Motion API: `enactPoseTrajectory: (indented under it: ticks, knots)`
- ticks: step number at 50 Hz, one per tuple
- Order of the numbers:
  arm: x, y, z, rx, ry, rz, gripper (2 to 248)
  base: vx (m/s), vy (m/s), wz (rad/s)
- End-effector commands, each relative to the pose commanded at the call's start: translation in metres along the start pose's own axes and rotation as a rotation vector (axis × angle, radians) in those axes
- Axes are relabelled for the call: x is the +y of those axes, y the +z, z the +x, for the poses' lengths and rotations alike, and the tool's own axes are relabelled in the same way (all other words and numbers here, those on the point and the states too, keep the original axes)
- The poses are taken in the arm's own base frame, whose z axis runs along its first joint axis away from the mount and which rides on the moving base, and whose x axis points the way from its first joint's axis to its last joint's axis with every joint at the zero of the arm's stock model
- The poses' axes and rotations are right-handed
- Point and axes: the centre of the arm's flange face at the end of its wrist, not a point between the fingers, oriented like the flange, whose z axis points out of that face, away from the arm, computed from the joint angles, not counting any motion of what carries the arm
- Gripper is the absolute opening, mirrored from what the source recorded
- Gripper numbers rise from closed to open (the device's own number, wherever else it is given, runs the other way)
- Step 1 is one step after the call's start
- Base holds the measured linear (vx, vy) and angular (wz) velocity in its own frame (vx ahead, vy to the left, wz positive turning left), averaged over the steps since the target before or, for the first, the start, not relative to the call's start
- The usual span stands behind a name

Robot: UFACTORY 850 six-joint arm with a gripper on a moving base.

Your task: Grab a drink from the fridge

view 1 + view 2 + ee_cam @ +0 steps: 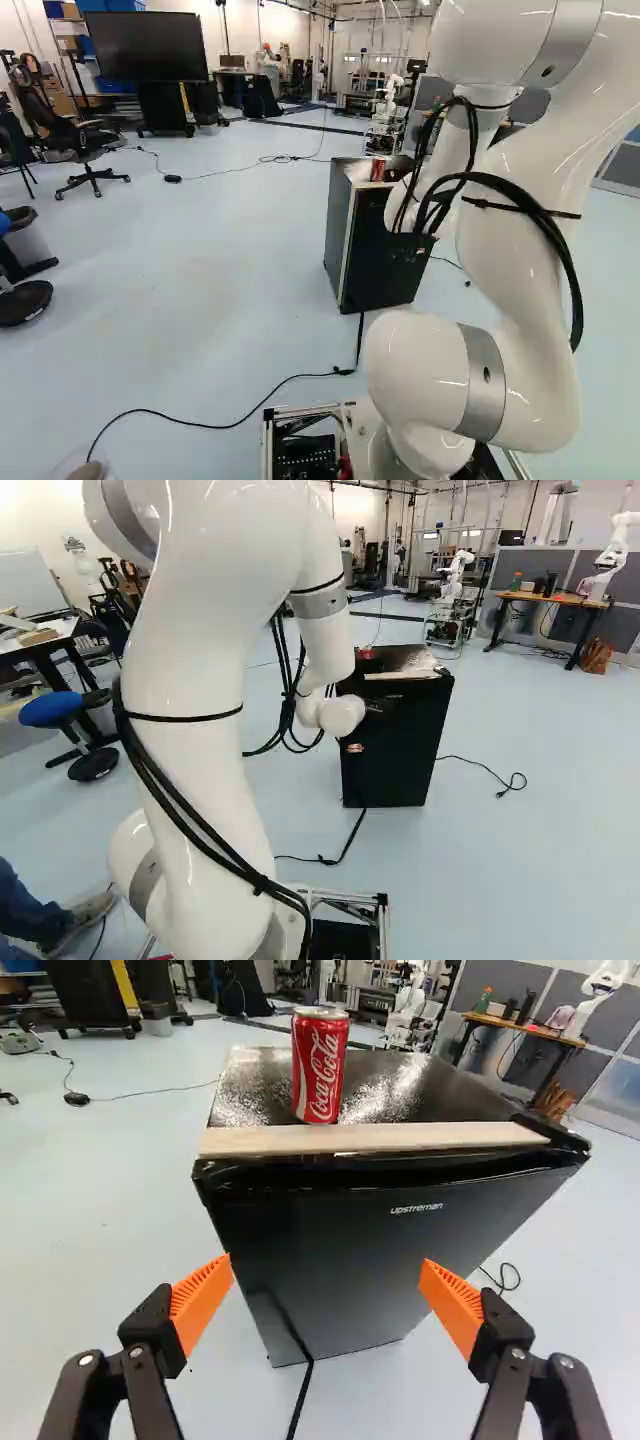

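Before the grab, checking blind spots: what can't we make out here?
Mini fridge inside: behind its front, all views.
Its rear: turned away, all views.
Back of the red cola can: facing away, wrist view.
Hand's details: too small, dark against dark, right base view.

Glossy white arm (215,610) is showing silver bands (480,385), black cables (578,300), black ties (185,718); black fingers (150,1335) are wearing ribbed orange pads (201,1298).
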Motion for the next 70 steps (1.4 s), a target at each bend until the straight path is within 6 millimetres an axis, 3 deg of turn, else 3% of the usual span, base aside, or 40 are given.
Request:
enactPoseTrajectory:
  ticks: [37,53,70]
  knots:
    - [0.001,0.013,0.048,0.095,-0.031,0.002,247,0.000,0.000,0.000]
    - [-0.001,0.025,0.070,0.138,-0.046,0.009,247,0.000,0.000,0.000]
    - [-0.004,0.047,0.081,0.157,-0.056,0.022,247,0.000,0.000,0.000]
